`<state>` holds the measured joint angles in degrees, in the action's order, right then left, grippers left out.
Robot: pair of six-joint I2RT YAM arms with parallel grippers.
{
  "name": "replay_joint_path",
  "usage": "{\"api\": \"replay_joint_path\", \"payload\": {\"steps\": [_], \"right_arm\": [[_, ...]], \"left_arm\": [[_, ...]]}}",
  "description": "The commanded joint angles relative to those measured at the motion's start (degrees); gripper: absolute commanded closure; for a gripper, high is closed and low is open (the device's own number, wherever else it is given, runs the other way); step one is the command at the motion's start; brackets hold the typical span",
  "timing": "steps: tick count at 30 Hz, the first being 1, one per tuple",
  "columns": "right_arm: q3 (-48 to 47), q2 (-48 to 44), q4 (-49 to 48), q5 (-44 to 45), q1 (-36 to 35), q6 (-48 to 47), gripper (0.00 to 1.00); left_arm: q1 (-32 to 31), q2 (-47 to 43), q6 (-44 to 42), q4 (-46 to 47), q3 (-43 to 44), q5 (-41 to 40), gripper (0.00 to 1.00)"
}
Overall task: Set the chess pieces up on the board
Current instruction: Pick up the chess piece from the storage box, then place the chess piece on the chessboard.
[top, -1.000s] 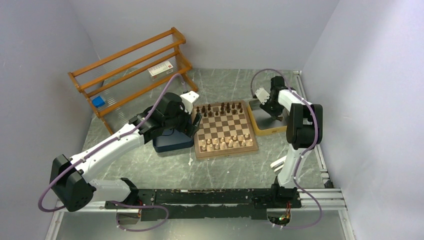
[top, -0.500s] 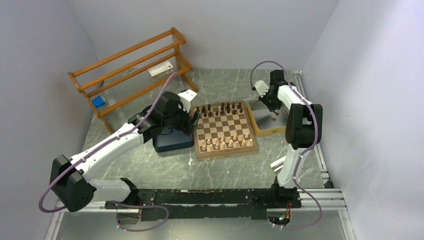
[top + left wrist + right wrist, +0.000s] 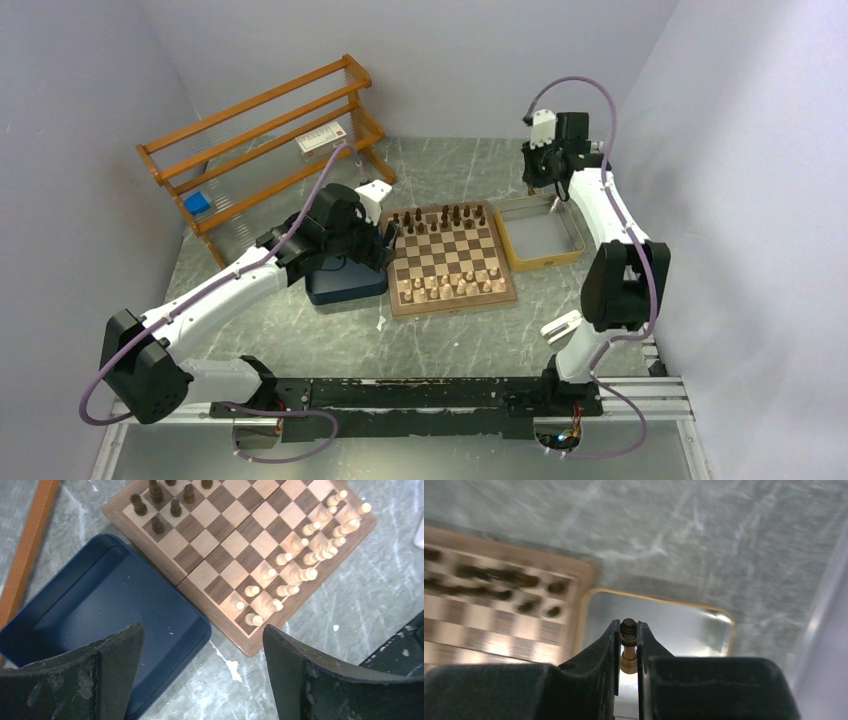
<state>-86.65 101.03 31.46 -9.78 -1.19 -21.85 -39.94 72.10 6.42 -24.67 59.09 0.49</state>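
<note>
- My right gripper is clamped on a dark chess piece, its long axis running along my fingers.
- The board lies to my left, just past the yellow tray.

light: bright, even | right wrist: board blurred | glare: tray

The board is checked brown, the tray yellow.
</note>
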Motion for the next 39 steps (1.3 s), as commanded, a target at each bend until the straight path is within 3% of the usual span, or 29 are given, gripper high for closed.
{"api": "replay_joint_path", "payload": {"steps": [1,6,8,11,19,25,32,39], "right_arm": [[5.00,-6.15,-10.61,-16.10,-0.27,25.03,1.00],[20.64,-14.23,-35.74,-30.26,-0.85,50.13,1.00],[27.08,-17.39,-47.25,-30.77,-2.03,62.13,1.00],[31.93,-20.32,-54.76,-28.45,-5.18,68.80,1.00],[33.64,-19.69,-60.25,-29.92,-11.57,76.82,1.00],[34.31,-19.43,-62.33,-31.22,-12.88,78.57,1.00],[34.71,-18.66,-64.21,-35.36,-12.84,79.77,1.00],[34.69,-18.29,-60.88,-40.58,-12.80,75.77,1.00]], "left_arm": [[0.33,0.48,5.69,4.88,2.80,6.20,0.08],[0.31,2.06,13.14,14.25,3.95,12.81,0.10],[0.31,3.31,15.07,18.75,4.12,14.67,0.11],[0.22,6.16,16.42,23.05,5.64,14.69,0.12],[0.15,17.56,16.35,28.10,13.16,23.88,0.13],[0.14,19.53,15.25,29.24,14.22,24.17,0.16],[0.13,20.84,11.77,25.49,16.43,22.12,0.31],[0.39,20.94,7.99,21.51,16.72,21.92,0.55]]}}
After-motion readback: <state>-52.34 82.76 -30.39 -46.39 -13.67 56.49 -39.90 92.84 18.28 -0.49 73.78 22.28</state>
